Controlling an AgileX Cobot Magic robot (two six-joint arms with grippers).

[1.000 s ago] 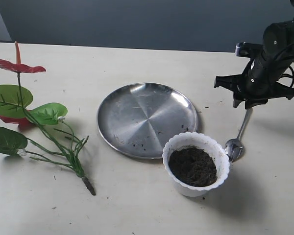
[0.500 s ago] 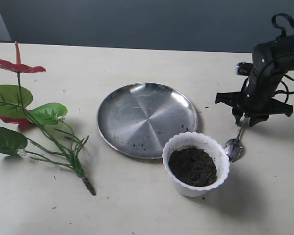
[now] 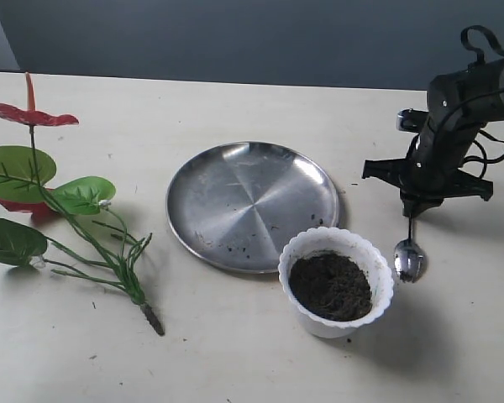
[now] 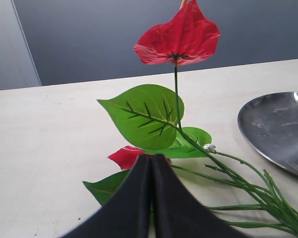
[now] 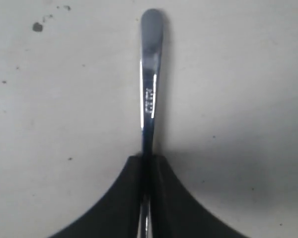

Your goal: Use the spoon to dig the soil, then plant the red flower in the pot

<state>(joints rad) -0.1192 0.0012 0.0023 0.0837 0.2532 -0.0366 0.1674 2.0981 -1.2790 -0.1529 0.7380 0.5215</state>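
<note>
The silver spoon lies on the table just right of the white pot. My right gripper is shut on its thin handle, which sticks out beyond the fingertips in the right wrist view. Dark soil fills the pot. The red flower lies flat on the table at the far left, its dark base pointing towards the pot. My left gripper shows only in its own wrist view, shut and holding nothing, with the flower's leaves and a red spathe well beyond its fingers.
A large round steel plate with a few soil crumbs lies between the flower and the pot, touching the pot's rim in the exterior view. Its edge shows in the left wrist view. The table's back edge meets a dark wall.
My right gripper has come down onto the spoon's handle and shut on it. The spoon has swung from slanted to nearly straight, its bowl shifting slightly right.
</note>
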